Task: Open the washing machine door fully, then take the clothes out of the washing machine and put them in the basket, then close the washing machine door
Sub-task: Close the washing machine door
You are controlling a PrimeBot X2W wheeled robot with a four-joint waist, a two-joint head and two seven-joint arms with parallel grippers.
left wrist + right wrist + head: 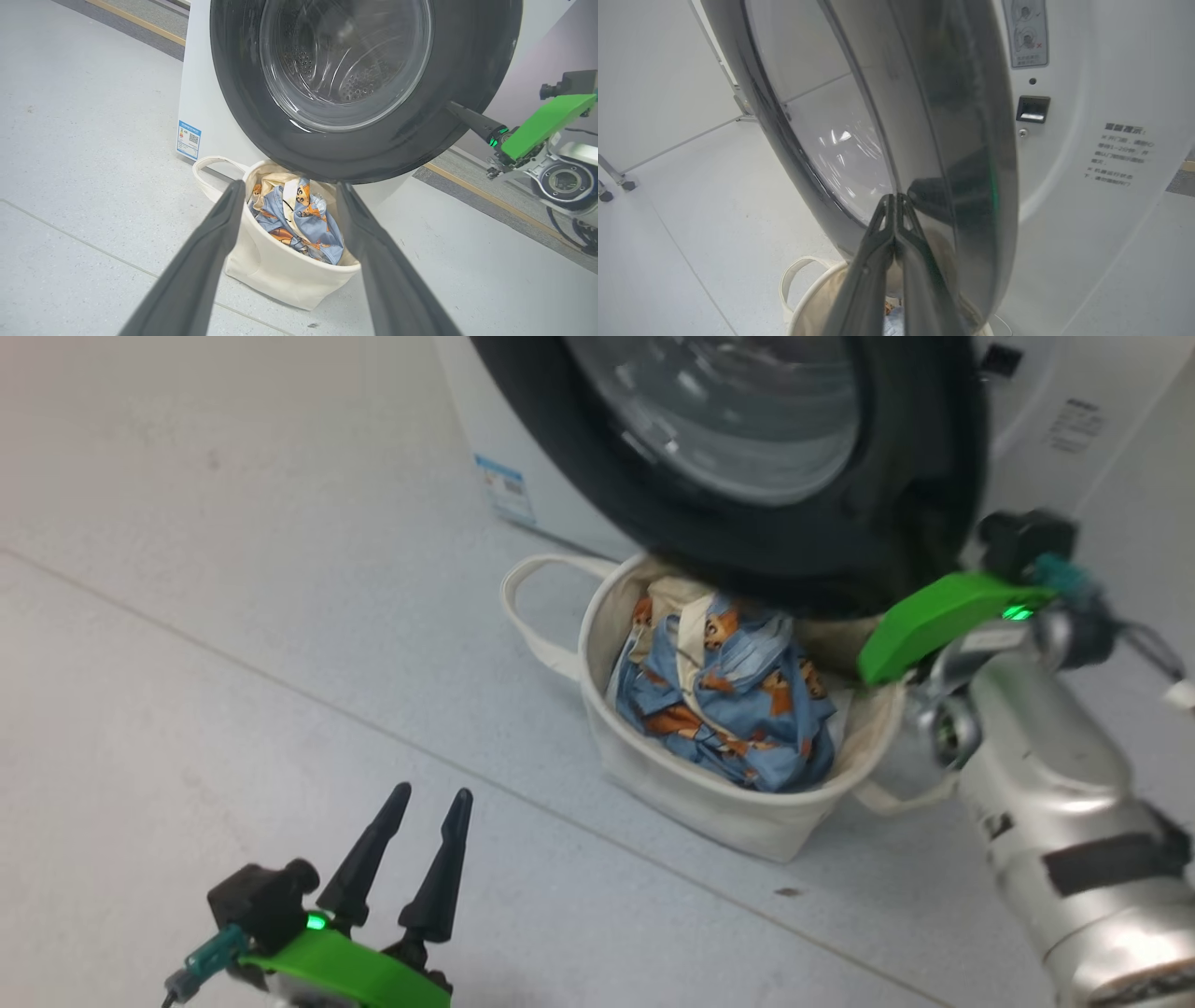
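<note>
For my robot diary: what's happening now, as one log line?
clothes: in basket | washing machine door: partly open | right jaws: shut, against door rim | left jaws: open, empty

The left gripper (431, 793) has two long, tapering black fingers (437, 877) on a bright green plate (355, 973), with a small green light (316, 922) and a teal cable fitting (215, 950). The right forearm (1046, 775) is brushed silver, banded with black tape (1111, 863).

At twelve o'clock in the head view, the washing machine door (906, 476) has a glossy black rim around clear, reflective glass. The basket (700, 793) looks like matt cream canvas, and the clothes (728, 700) in it are soft printed cloth. At four o'clock, the right forearm (1046, 784) is shiny silvery metal. The floor (233, 616) is matt and faintly speckled.
</note>
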